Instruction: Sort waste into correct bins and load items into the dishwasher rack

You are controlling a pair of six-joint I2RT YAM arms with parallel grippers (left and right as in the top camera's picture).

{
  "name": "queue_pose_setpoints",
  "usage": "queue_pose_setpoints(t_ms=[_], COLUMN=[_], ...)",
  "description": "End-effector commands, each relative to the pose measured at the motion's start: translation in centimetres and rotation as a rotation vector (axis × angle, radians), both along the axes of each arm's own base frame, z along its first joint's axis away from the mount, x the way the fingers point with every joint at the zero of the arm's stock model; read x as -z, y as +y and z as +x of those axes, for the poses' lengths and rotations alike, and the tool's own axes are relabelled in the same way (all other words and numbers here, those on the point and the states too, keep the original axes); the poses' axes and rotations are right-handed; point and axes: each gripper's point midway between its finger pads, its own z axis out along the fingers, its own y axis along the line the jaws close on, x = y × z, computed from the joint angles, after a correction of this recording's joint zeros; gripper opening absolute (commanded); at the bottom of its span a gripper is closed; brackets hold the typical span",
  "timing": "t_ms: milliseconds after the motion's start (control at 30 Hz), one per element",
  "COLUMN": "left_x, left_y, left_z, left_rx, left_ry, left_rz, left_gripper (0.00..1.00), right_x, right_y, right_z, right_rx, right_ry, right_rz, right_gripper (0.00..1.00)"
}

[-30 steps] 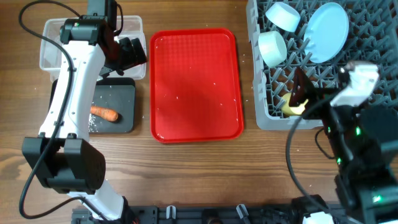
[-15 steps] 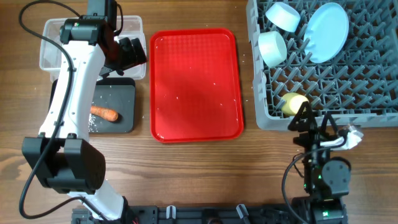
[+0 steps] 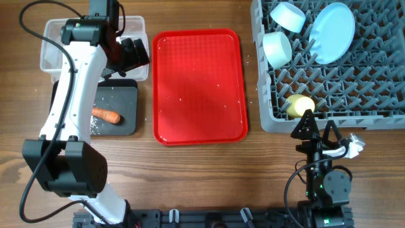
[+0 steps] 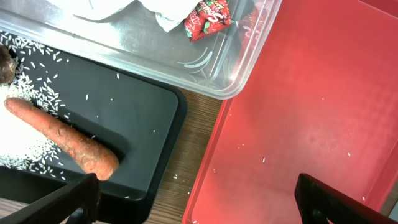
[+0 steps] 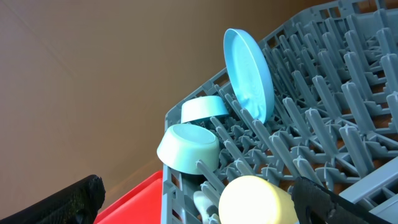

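Right wrist, yellow cup (image 5: pixel 255 200) between wide-open right jaws, left jaws open, carrot (image 4: pixel 62 138) near one tip

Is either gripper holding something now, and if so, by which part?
Nothing is held: the left gripper and the right gripper both stand open and empty.

A wooden table (image 3: pixel 202 177) of warm brown grain, running side to side, filled the overhead view to every edge, evenly lit, shadows soft
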Motion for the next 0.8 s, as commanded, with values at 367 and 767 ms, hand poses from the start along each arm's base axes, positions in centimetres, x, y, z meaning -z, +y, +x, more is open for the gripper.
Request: queue_pose_setpoints(t_ms=[367, 767], left_x=[-0.5, -9.7], left_y=[0.4, -5.5], left_z=[-0.1, 2.1], left_rx=[-0.023, 0.185], left_ry=[-0.012, -0.41], left_rz=[0.004, -0.02], left_gripper=[1.0, 1.0], right_x=[-0.3, -0.3], right_y=[-0.3, -0.3], right_z=[-0.1, -0.1], right_rx=[0.014, 0.014], right_ry=[-0.019, -0.019], right_rz=[0.009, 0.009], right_gripper=[1.0, 1.0])
